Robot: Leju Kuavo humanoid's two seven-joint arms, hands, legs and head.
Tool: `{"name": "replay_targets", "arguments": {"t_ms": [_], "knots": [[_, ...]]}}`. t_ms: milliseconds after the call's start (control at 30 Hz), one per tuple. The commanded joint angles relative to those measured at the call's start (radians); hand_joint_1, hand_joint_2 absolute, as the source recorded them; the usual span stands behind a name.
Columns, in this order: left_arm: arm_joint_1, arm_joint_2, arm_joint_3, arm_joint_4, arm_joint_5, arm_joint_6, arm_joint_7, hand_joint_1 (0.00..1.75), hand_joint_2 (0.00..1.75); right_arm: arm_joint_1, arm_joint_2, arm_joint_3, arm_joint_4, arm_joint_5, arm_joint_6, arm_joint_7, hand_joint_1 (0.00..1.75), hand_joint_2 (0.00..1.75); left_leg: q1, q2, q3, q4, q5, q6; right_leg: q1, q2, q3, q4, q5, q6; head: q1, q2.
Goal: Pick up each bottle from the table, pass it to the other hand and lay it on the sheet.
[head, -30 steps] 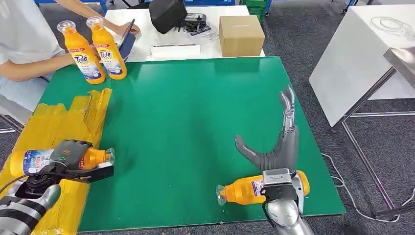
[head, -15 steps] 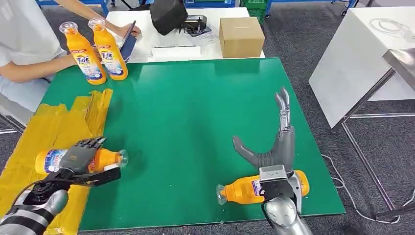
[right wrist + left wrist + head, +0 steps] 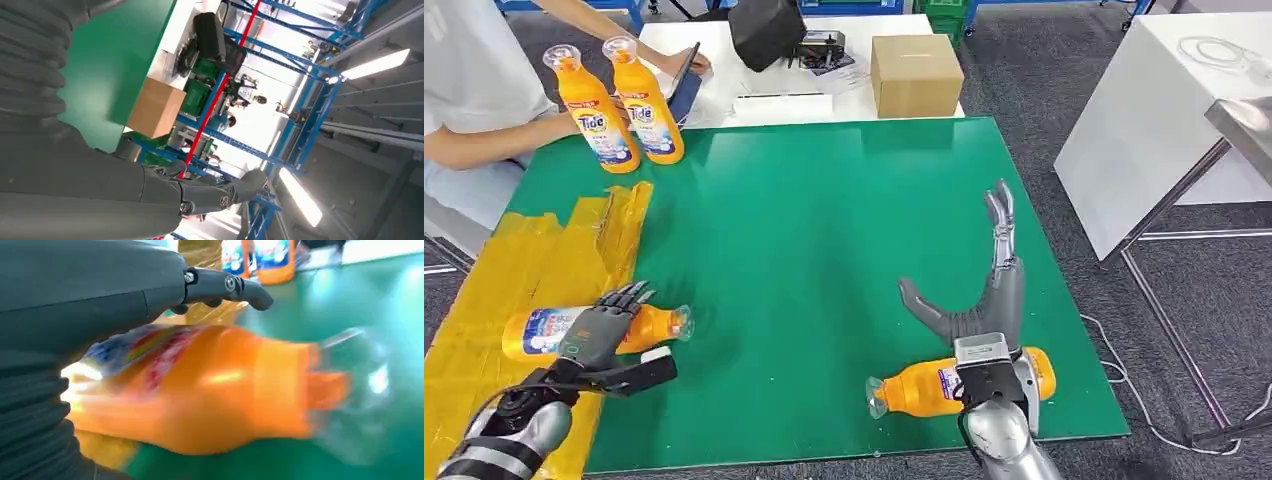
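An orange bottle (image 3: 544, 332) lies on its side at the right edge of the yellow sheet (image 3: 524, 255), its clear cap end over the green table (image 3: 824, 220). My left hand (image 3: 602, 335) hovers over it with fingers straight and spread and the thumb out toward me. In the left wrist view the bottle (image 3: 200, 390) is blurred under my left hand (image 3: 100, 295). Another orange bottle (image 3: 924, 388) lies near the table's front right edge, under my right wrist. My right hand (image 3: 986, 295) is flat and open above the table beyond it. Two more bottles (image 3: 594, 105) stand at the far left.
A person sits at the far left, one arm by the standing bottles. On a white table behind are a cardboard box (image 3: 916, 72), a black bag (image 3: 769, 28) and papers. Another white table (image 3: 1164, 110) stands off to the right.
My left hand has carried the bottle a little to the right across the sheet's edge and straightened its fingers off it. The right hand has barely moved.
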Motion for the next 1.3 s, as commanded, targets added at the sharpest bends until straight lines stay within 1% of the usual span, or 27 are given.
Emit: {"name": "replay_targets", "arguments": {"t_ms": [33, 67, 100, 133, 167, 200, 233, 267, 300, 333, 400, 433, 567, 633, 700, 733, 767, 833, 867, 900, 933, 967, 1000, 1033, 1067, 1100, 1300], "knots": [[0.138, -0.205, 0.235, -0.19, 0.182, 0.204, -0.169, 0.0, 1.75, -0.01, -0.018, 0.006, 0.053, -0.009, 0.003, -0.006, 0.0, 1.75, 0.001, 0.0, 0.001, 0.0, -0.001, 0.001, 0.001, -0.001, 0.003, -0.002, -0.001, -0.001, -0.001, 0.0], [0.173, -0.235, 0.272, -0.268, 0.298, 0.198, -0.248, 0.0, 1.75, -0.006, -0.028, 0.02, 0.055, 0.003, 0.009, -0.01, 0.0, 1.75, 0.0, 0.0, 0.0, 0.0, -0.001, 0.0, 0.0, -0.001, 0.001, -0.002, -0.001, -0.001, -0.001, 0.0], [0.19, -0.244, 0.285, -0.307, 0.326, 0.186, -0.261, 0.0, 1.75, -0.002, -0.031, 0.025, 0.055, 0.012, 0.008, -0.011, 0.0, 1.75, 0.001, 0.0, 0.001, 0.0, -0.002, 0.001, 0.001, -0.002, 0.002, -0.002, -0.001, -0.001, 0.0, 0.0], [0.208, -0.263, 0.304, -0.353, 0.381, 0.161, -0.285, 0.0, 1.75, 0.0, -0.037, 0.034, 0.058, 0.042, 0.0, -0.009, 0.0, 1.75, 0.0, 0.001, -0.001, 0.0, -0.001, 0.0, 0.001, 0.0, 0.0, -0.002, -0.001, -0.001, -0.001, 0.0], [0.237, -0.285, 0.326, -0.415, 0.446, 0.14, -0.331, 0.0, 1.75, 0.007, -0.047, 0.052, 0.059, 0.128, -0.021, 0.008, 0.0, 1.75, 0.001, 0.001, 0.0, 0.0, -0.003, 0.001, 0.001, 0.0, 0.001, -0.002, -0.001, -0.001, 0.0, 0.0], [0.26, -0.296, 0.334, -0.461, 0.451, 0.138, -0.345, 0.0, 1.75, 0.017, -0.052, 0.065, 0.057, 0.177, -0.027, 0.021, 0.0, 1.75, 0.001, 0.001, -0.001, 0.0, -0.002, 0.001, 0.001, 0.0, 0.0, -0.002, -0.001, -0.001, -0.001, 0.0], [0.273, -0.302, 0.339, -0.486, 0.461, 0.13, -0.35, 0.0, 1.75, 0.025, -0.054, 0.071, 0.054, 0.191, -0.032, 0.024, 0.0, 1.75, 0.001, 0.002, 0.0, 0.0, -0.003, 0.001, 0.002, 0.0, 0.002, -0.002, -0.001, -0.001, -0.001, 0.0], [0.302, -0.325, 0.353, -0.541, 0.527, 0.08, -0.372, 0.0, 1.75, 0.041, -0.073, 0.097, 0.054, 0.252, -0.008, 0.055, 0.0, 1.75, 0.001, 0.002, -0.001, 0.0, -0.003, 0.001, 0.001, 0.001, 0.0, -0.002, -0.001, -0.001, -0.001, 0.0], [0.318, -0.343, 0.363, -0.565, 0.53, 0.079, -0.379, 0.0, 1.75, 0.053, -0.088, 0.114, 0.056, 0.299, 0.012, 0.08, 0.0, 1.75, 0.001, 0.002, 0.0, 0.001, -0.004, 0.001, 0.002, 0.001, 0.001, -0.002, -0.002, -0.001, -0.001, 0.0], [0.324, -0.346, 0.362, -0.573, 0.529, 0.079, -0.38, 0.0, 1.75, 0.06, -0.089, 0.117, 0.056, 0.299, 0.01, 0.08, 0.0, 1.75, 0.001, 0.002, -0.001, 0.0, -0.003, 0.001, 0.002, 0.001, 0.0, -0.002, -0.001, -0.001, -0.001, 0.0], [0.333, -0.36, 0.359, -0.58, 0.558, 0.045, -0.388, 0.0, 1.75, 0.069, -0.128, 0.149, 0.071, 0.39, 0.062, 0.128, 0.0, 1.75, 0.001, 0.001, 0.0, 0.0, -0.003, 0.001, 0.001, 0.0, 0.001, -0.003, -0.001, -0.001, -0.001, 0.0], [0.333, -0.363, 0.358, -0.579, 0.558, 0.045, -0.388, 0.0, 1.75, 0.075, -0.131, 0.148, 0.075, 0.389, 0.061, 0.128, 0.0, 1.75, 0.001, 0.0, -0.002, 0.0, -0.002, 0.001, 0.001, 0.0, -0.001, -0.002, -0.001, -0.001, -0.001, 0.0], [0.327, -0.363, 0.358, -0.569, 0.561, 0.039, -0.391, 0.0, 1.75, 0.07, -0.139, 0.151, 0.078, 0.397, 0.067, 0.127, 0.0, 1.75, 0.001, 0.001, -0.001, 0.0, -0.003, 0.001, 0.002, 0.0, 0.0, -0.003, -0.001, -0.001, -0.001, 0.0], [0.318, -0.37, 0.345, -0.55, 0.601, -0.034, -0.377, 0.0, 1.75, 0.081, -0.196, 0.186, 0.085, 0.474, 0.15, 0.161, 0.0, 1.75, 0.001, 0.001, -0.002, 0.0, -0.002, 0.001, 0.001, 0.0, -0.001, -0.002, -0.001, -0.001, -0.001, 0.0], [0.308, -0.384, 0.33, -0.528, 0.609, -0.059, -0.375, 0.0, 1.75, 0.104, -0.241, 0.205, 0.089, 0.516, 0.166, 0.154, 0.0, 1.75, 0.002, 0.0, 0.001, -0.001, -0.003, 0.001, 0.002, -0.002, 0.003, -0.004, -0.001, -0.002, -0.001, 0.0], [0.297, -0.387, 0.313, -0.511, 0.61, -0.07, -0.373, 0.0, 1.75, 0.113, -0.275, 0.221, 0.089, 0.569, 0.143, 0.133, 0.0, 1.75, 0.002, -0.001, 0.001, -0.001, -0.003, 0.001, 0.002, -0.003, 0.004, -0.005, -0.002, -0.002, -0.001, 0.0], [0.291, -0.39, 0.302, -0.5, 0.609, -0.072, -0.372, 0.0, 1.75, 0.124, -0.291, 0.22, 0.089, 0.579, 0.14, 0.134, 0.0, 1.75, 0.0, -0.003, -0.002, -0.001, -0.001, 0.001, 0.001, -0.003, 0.0, -0.003, -0.001, 0.0, -0.001, 0.0], [0.289, -0.394, 0.282, -0.488, 0.605, -0.076, -0.37, 0.0, 1.75, 0.145, -0.335, 0.219, 0.088, 0.66, 0.147, 0.172, 0.0, 1.75, 0.002, -0.005, 0.002, -0.002, -0.003, 0.002, 0.003, -0.007, 0.007, -0.007, -0.003, -0.001, -0.001, 0.0], [0.291, -0.397, 0.271, -0.485, 0.606, -0.075, -0.368, 0.0, 1.75, 0.163, -0.368, 0.213, 0.082, 0.664, 0.148, 0.188, 0.0, 1.75, 0.0, -0.006, 0.0, -0.002, -0.002, 0.001, 0.001, -0.006, 0.004, -0.005, -0.002, 0.0, 0.0, 0.0], [0.294, -0.401, 0.263, -0.486, 0.605, -0.066, -0.375, 0.0, 1.75, 0.185, -0.399, 0.203, 0.073, 0.662, 0.141, 0.199, 0.0, 1.75, 0.0, -0.006, 0.0, -0.001, -0.003, 0.002, 0.001, -0.007, 0.004, -0.005, -0.002, 0.0, -0.001, 0.0], [0.295, -0.399, 0.259, -0.489, 0.604, -0.062, -0.375, 0.0, 1.75, 0.194, -0.407, 0.197, 0.067, 0.662, 0.137, 0.199, 0.0, 1.75, 0.0, -0.004, -0.001, -0.001, -0.002, 0.001, 0.0, -0.004, 0.001, -0.004, -0.002, 0.0, -0.001, 0.0], [0.297, -0.405, 0.263, -0.491, 0.599, -0.042, -0.379, 0.0, 1.75, 0.201, -0.414, 0.192, 0.063, 0.653, 0.142, 0.207, 0.0, 1.75, -0.001, -0.006, 0.0, -0.001, -0.003, 0.002, 0.0, -0.006, 0.004, -0.005, -0.003, 0.0, -0.002, 0.0], [0.295, -0.405, 0.26, -0.491, 0.599, -0.04, -0.379, 0.0, 1.75, 0.21, -0.433, 0.186, 0.057, 0.651, 0.15, 0.217, 0.0, 1.75, -0.001, -0.004, 0.001, -0.001, -0.003, 0.002, 0.0, -0.005, 0.004, -0.005, -0.003, -0.001, -0.001, 0.0], [0.294, -0.408, 0.262, -0.489, 0.621, -0.047, -0.379, 0.0, 1.75, 0.224, -0.457, 0.182, 0.047, 0.652, 0.161, 0.237, 0.0, 1.75, -0.002, -0.004, -0.002, -0.001, -0.003, 0.002, -0.001, -0.004, 0.0, -0.003, -0.002, 0.0, -0.001, 0.0], [0.293, -0.408, 0.261, -0.487, 0.623, -0.048, -0.379, 0.0, 1.75, 0.233, -0.477, 0.177, 0.042, 0.655, 0.16, 0.248, 0.0, 1.75, -0.002, -0.004, -0.001, 0.0, -0.003, 0.002, -0.001, -0.005, 0.002, -0.004, -0.002, -0.001, -0.001, 0.0], [0.292, -0.408, 0.261, -0.486, 0.623, -0.047, -0.379, 0.0, 1.75, 0.238, -0.488, 0.174, 0.041, 0.654, 0.155, 0.245, 0.0, 1.75, -0.002, -0.004, 0.0, 0.0, -0.004, 0.002, -0.001, -0.005, 0.003, -0.004, -0.003, -0.001, -0.001, 0.0], [0.291, -0.407, 0.262, -0.485, 0.624, -0.048, -0.379, 0.0, 1.75, 0.236, -0.483, 0.175, 0.04, 0.654, 0.155, 0.247, 0.0, 1.75, -0.002, -0.001, -0.001, 0.0, -0.004, 0.002, -0.001, -0.002, 0.0, -0.003, -0.001, -0.001, -0.001, 0.0]]}}
